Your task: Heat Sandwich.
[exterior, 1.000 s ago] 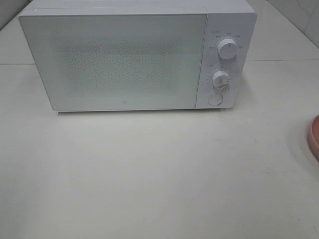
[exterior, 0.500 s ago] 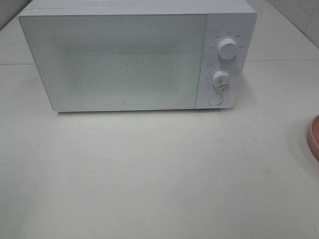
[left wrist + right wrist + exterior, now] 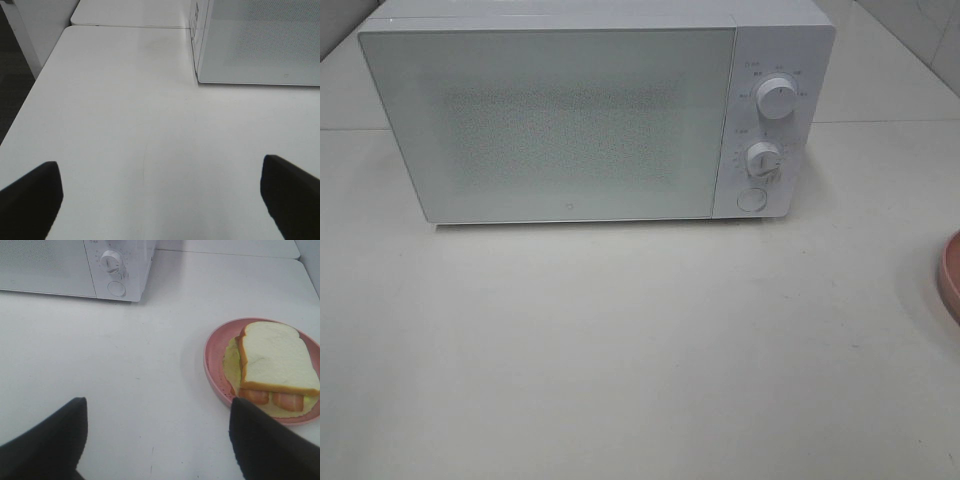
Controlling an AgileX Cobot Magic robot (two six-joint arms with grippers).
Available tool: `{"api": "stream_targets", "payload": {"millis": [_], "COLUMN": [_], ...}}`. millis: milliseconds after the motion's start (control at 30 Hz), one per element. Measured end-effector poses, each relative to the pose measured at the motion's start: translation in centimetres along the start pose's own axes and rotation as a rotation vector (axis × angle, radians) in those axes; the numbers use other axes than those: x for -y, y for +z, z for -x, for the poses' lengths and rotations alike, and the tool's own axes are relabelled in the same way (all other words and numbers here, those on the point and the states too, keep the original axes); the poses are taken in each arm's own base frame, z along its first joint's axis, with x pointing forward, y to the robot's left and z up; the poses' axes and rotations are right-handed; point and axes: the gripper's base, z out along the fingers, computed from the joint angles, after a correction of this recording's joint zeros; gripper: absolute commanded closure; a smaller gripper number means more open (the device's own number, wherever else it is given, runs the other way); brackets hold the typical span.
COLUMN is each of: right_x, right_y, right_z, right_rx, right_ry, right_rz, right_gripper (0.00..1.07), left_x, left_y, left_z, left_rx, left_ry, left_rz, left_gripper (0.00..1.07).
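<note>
- Nothing moved since a second ago: microwave [image 3: 590, 115], table [image 3: 640, 350] and plate edge sit as before.
- Opening step, by the look of it: microwave door [image 3: 550, 125] shut, sandwich [image 3: 277, 365] unheated on its pink plate [image 3: 216, 367].
- Sandwich seen only from the right wrist camera, near the right gripper [image 3: 155, 440]; in the high view just a sliver of plate [image 3: 951, 275] at three o'clock, sandwich itself out of frame.
- Left gripper [image 3: 160, 195] spread wide over bare table, holding nothing, microwave corner [image 3: 200, 80] ahead.
- Right gripper likewise parted and empty, sandwich just off one finger [image 3: 270, 440].
- Next move likely: door opened first, perhaps via the round button [image 3: 751, 199] under the two knobs; then plate or sandwich lifted level.
- Top slice longer than wide, long axis running roughly from eleven o'clock to five in the right wrist picture, rounded top toward the microwave side; red filling showing at the near edge.
</note>
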Motion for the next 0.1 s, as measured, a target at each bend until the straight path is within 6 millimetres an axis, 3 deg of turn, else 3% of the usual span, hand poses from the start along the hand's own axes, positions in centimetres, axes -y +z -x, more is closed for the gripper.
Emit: {"api": "stream_targets", "payload": {"millis": [100], "right_x": [0.00], "right_y": [0.00], "right_z": [0.00], "right_rx": [0.000], "right_ry": [0.000], "right_rz": [0.000], "right_gripper": [0.31], "left_x": [0.00], "left_y": [0.00], "left_z": [0.00], "left_rx": [0.000], "left_ry": [0.000], "left_rz": [0.000], "left_gripper": [0.05]}}
